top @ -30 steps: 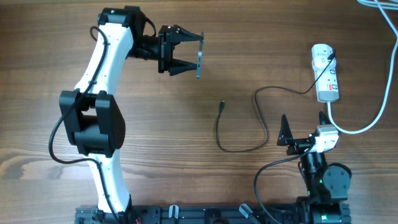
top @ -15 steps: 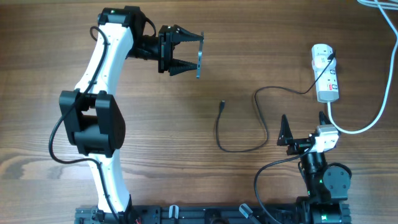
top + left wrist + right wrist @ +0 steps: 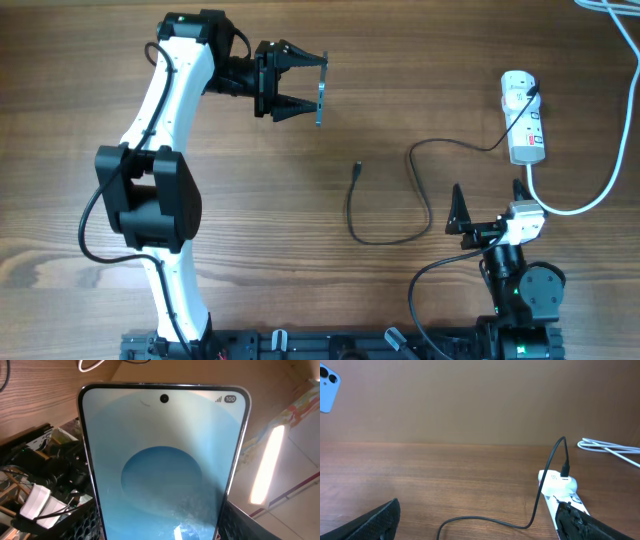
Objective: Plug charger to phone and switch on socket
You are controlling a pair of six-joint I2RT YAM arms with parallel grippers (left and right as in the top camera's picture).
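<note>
Holding exactly as before, the extended left hand (image 3: 314, 88) clamps the upright blue-screened rectangular smartphone (image 3: 162, 460), while the tucked-back right hand (image 3: 488, 203) gapes wide open, empty.

Probably robotics lab: robot arms (image 3: 160, 130) on black base rail (image 3: 300, 345), wood-grain table (image 3: 420, 60), strip ceiling light (image 3: 265, 465).

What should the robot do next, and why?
Probably the open, empty right gripper should reach for the small black plug tip of the thin black cable, lying loose on the brown wooden table. The left gripper holds the rectangular smartphone with its lit blue-green screen up off the table, ready for plugging.
</note>
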